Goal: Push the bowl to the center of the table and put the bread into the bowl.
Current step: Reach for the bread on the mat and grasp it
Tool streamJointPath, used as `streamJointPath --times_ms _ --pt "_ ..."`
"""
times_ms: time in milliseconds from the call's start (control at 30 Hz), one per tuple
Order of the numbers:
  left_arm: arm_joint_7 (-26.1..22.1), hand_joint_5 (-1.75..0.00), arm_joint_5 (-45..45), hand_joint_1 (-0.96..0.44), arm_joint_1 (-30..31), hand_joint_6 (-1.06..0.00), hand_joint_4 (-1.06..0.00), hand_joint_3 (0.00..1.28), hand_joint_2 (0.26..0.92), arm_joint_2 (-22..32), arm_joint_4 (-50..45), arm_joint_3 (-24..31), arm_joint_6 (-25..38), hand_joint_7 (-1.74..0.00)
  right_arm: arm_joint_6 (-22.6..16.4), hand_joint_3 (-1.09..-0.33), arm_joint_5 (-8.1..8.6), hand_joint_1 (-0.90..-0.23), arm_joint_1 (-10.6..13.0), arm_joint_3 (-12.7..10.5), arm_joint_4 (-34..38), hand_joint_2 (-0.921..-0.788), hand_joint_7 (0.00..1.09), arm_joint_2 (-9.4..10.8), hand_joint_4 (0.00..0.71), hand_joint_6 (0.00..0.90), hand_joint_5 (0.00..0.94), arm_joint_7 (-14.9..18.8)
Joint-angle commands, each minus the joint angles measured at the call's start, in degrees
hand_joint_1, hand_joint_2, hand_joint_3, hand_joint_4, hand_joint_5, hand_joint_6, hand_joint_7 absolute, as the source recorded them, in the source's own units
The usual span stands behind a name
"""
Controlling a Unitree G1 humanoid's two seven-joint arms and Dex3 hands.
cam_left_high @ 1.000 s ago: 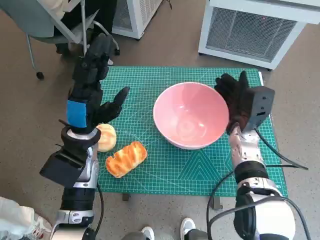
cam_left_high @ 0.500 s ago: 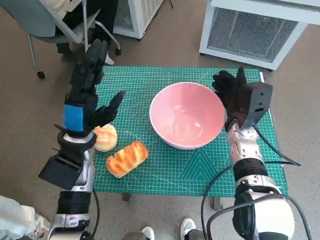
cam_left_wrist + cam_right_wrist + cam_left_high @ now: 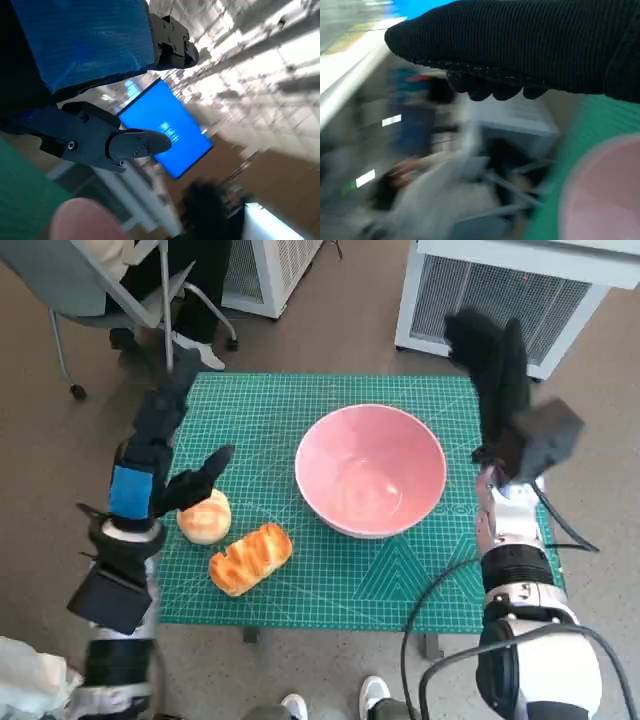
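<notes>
A pink bowl (image 3: 370, 470) sits near the middle of the green mat (image 3: 300, 410) covering the desk, with nothing in it. Two pieces of bread lie on the mat off to the robot's left: a round bun (image 3: 204, 517) and, just beside it, a long glazed loaf (image 3: 249, 556), nearer the robot. The left robot hand (image 3: 152, 455), blue tape across its back, hangs above the bun with its fingers spread and nothing in its hold; its thumb points toward the bowl. The right robot hand (image 3: 492, 365), in a black knitted glove, is raised over the far right corner of the desk, clear of the bowl, fingers extended and released. Behind the desk stand a white grilled cabinet (image 3: 500, 295) and a wheeled chair (image 3: 110, 295). The right wrist view, heavily blurred, shows a seated person (image 3: 420, 190).
</notes>
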Motion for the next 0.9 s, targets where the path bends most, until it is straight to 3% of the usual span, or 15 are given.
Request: streamJointPath --times_ms 33,200,433,633,900 --pt "-2.6 -0.01 3.3 -0.43 4.3 -0.25 -0.29 0.33 0.921 4.2 -7.3 -0.4 7.5 -0.13 -7.4 -0.787 3.73 -0.565 3.8 0.6 -5.0 -0.921 0.03 0.5 0.263 0.310 0.015 7.0" --pt "-6.4 0.00 6.2 -0.45 8.6 -0.25 -0.29 0.32 0.921 8.2 -15.4 -0.8 16.9 -0.12 -13.6 -0.769 6.18 -0.558 6.5 2.4 -11.1 -0.921 0.04 0.3 0.271 0.317 0.014 11.6" --pt "-11.9 0.00 9.3 -0.48 13.0 -0.30 -0.29 0.29 0.921 12.3 -24.0 -1.8 27.7 -0.11 -16.5 -0.762 7.76 -0.559 9.7 4.6 -17.2 -0.921 0.03 -0.7 0.277 0.316 0.012 14.5" --pt "-17.5 0.00 14.2 -0.51 15.9 -0.32 -0.29 0.29 0.921 15.9 -30.3 -5.0 36.5 -0.11 -17.6 -0.756 6.03 -0.567 12.0 5.6 -21.1 -0.921 0.03 -1.2 0.279 0.313 0.010 13.1" --pt "-21.3 0.00 20.5 -0.56 16.8 -0.32 -0.27 0.31 0.921 17.3 -34.7 -9.5 44.2 -0.09 -17.7 -0.754 4.90 -0.574 13.4 6.5 -23.3 -0.921 0.03 -1.2 0.279 0.312 0.008 11.8"
